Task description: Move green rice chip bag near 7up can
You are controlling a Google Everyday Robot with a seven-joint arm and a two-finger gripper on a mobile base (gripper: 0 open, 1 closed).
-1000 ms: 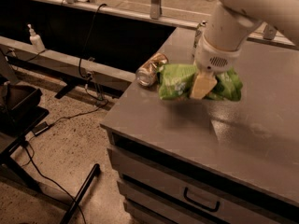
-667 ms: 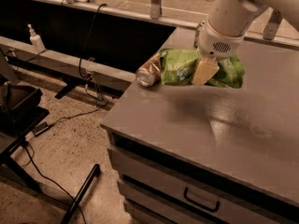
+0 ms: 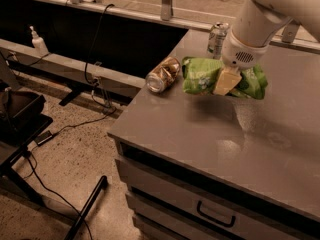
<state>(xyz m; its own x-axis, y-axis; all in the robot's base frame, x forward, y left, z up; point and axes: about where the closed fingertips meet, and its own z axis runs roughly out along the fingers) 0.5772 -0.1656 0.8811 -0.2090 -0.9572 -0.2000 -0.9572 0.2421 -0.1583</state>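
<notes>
Gripper (image 3: 227,82) above glossy countertop (image 3: 190,134) pinches crinkly plastic bag (image 3: 199,76)

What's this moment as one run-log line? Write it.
gripper: shut on green rice chip bag, over cabinet top | 7up can: upright, behind bag | brown can: on side, left of bag

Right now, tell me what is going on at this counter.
The robot's gripper has its fingers shut on the green rice chip bag, holding it above the counter. A copper-brown can lies on its side beside the bag. The 7up can stands upright behind it, near the far edge. The bag is not yet set down.
</notes>
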